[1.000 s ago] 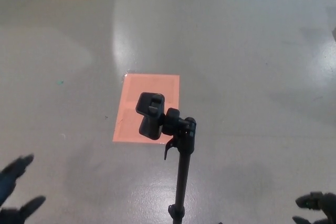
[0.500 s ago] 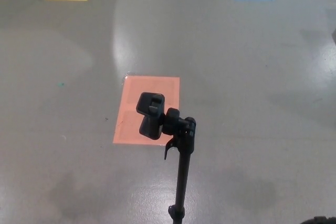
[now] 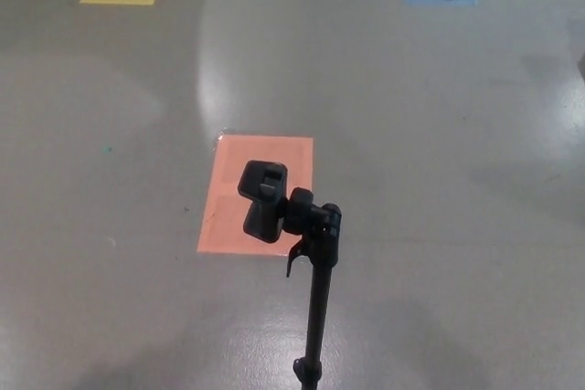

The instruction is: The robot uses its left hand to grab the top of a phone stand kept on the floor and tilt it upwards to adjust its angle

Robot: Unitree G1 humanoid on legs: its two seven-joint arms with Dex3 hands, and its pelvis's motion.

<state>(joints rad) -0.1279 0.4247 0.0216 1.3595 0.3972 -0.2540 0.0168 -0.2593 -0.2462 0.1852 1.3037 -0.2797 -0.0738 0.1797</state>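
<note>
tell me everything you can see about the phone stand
The phone stand is all black, matte like plastic and metal. A thin upright pole rises from the bottom edge of the picture; its base is out of view. On top sits a jointed head with a small lever hanging down on its left side. From the joint a clamp holder sticks out to the left, empty, with no phone in it. It shows in front of an orange rectangle on the grey floor. Nothing touches it; neither hand is in view.
</note>
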